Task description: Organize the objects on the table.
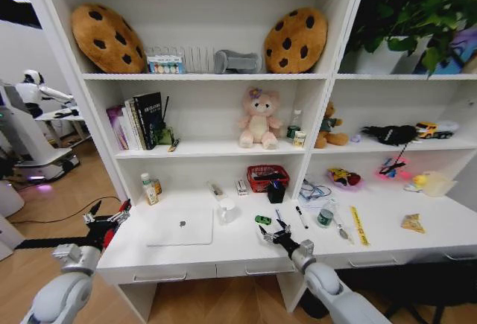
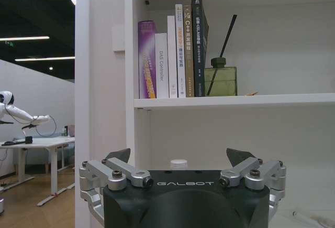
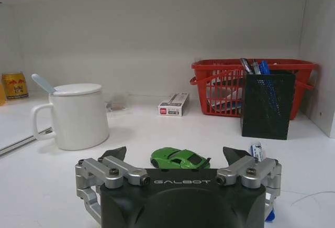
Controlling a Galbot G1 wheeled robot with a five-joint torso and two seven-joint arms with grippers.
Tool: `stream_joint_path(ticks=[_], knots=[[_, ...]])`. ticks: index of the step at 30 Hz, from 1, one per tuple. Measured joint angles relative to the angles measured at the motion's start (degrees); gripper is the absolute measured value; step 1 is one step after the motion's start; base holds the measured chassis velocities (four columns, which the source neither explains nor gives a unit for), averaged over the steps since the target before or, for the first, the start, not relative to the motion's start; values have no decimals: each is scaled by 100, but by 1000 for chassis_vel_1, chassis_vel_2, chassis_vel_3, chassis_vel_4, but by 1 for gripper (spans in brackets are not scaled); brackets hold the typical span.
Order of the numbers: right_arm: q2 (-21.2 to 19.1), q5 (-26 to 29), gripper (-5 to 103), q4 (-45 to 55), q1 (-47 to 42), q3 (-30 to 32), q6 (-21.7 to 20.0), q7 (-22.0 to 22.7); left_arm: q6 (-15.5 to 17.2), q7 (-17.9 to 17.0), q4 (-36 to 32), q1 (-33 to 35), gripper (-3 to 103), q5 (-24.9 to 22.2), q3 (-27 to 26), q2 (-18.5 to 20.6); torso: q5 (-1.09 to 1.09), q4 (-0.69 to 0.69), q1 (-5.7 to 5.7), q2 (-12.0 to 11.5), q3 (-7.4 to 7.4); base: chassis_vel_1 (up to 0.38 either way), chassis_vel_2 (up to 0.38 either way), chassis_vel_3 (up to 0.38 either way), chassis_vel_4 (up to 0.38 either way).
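A slim silver laptop (image 1: 179,227) lies closed on the left part of the white table (image 1: 238,253). The tiny green toy car (image 1: 263,220) sits mid-table, with pens (image 1: 301,217) and a small round greenish tin (image 1: 325,218) to its right. My right gripper (image 1: 276,234) hovers open just in front of the car. In the right wrist view the car (image 3: 179,158) lies a short way beyond the open right gripper (image 3: 175,153), between its fingertips (image 3: 115,152). My left gripper (image 1: 104,216) hangs open off the table's left end; in its wrist view the left gripper (image 2: 179,155) faces the shelf side.
A white lidded mug (image 1: 226,211) stands just left of the car. A red basket (image 1: 267,177) and black mesh pen holder (image 1: 276,191) stand behind it. A yellow strip (image 1: 359,225) and snack packet (image 1: 412,223) lie to the right. Books (image 2: 172,55) fill the left end of the shelf above.
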Motion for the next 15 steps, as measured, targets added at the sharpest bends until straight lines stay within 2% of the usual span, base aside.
stream_joint_path(ticks=[15], knots=[[73, -46, 100, -460, 295, -274, -66, 51, 0, 0, 0, 0, 100, 0, 0, 0, 0, 0, 0, 0, 0, 0, 0, 0, 0]])
